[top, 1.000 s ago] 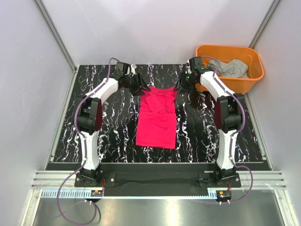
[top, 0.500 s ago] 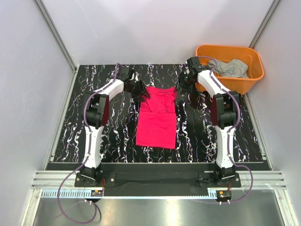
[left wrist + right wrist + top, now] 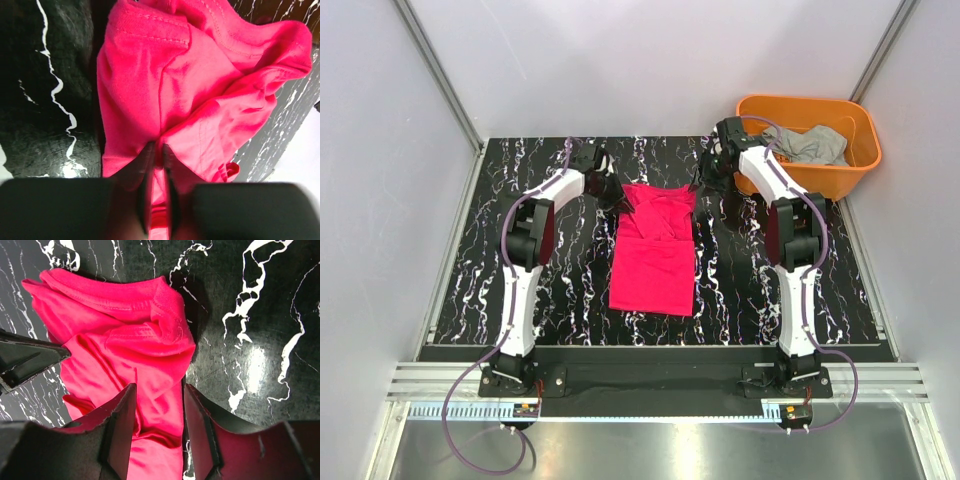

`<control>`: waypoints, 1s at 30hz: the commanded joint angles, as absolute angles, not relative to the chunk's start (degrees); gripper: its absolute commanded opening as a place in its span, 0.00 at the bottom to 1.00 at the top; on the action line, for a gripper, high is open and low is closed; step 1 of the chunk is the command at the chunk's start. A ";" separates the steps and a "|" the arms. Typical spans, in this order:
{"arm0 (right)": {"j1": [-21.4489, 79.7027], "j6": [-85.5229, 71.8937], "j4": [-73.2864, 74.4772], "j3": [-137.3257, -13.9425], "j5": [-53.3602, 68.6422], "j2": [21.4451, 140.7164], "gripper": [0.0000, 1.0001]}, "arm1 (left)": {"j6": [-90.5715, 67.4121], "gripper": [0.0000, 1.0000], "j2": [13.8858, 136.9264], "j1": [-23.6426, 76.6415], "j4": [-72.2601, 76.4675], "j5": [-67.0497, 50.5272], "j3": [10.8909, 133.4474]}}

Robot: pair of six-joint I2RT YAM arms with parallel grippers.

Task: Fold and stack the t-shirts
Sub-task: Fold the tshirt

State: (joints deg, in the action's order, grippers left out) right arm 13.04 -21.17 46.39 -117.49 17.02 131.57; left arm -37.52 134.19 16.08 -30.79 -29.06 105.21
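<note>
One second on, the left gripper [image 3: 157, 149] had edged inward, pinching the shirt [image 3: 655, 255] at its far edge, while the right gripper [image 3: 159, 390] stood spread astride it, grasp incomplete.

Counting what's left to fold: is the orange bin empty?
No, a grey garment lies bunched inside the orange bin in the top view.

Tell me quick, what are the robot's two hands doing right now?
Left gripper: shut on the pink t-shirt.
Right gripper: open, straddling the same t-shirt's bunched edge.
</note>
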 commanded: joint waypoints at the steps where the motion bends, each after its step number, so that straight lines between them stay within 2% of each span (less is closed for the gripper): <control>1: 13.18 -20.83 46.85 -120.23 17.40 133.15 0.50 | -36.92 0.10 129.47 16.17 -30.06 -26.90 106.53; 4: 13.18 -21.00 47.02 -120.85 17.66 133.94 0.50 | -37.00 0.00 127.62 16.17 -30.06 -27.24 106.00; 13: 13.01 -21.44 47.64 -124.01 18.19 136.49 0.49 | -37.62 0.00 121.47 16.08 -30.06 -24.62 100.90; 19: 13.01 -21.53 47.64 -125.15 19.94 138.25 0.35 | -38.49 0.00 122.43 15.73 -30.93 -24.34 99.41; 24: 13.01 -22.06 47.64 -128.31 23.11 140.70 0.14 | -38.23 0.00 123.75 15.47 -31.55 -23.38 98.61; 30: 13.01 -23.29 47.99 -132.62 24.96 144.14 0.11 | -38.06 0.00 122.00 15.29 -31.55 -21.01 96.86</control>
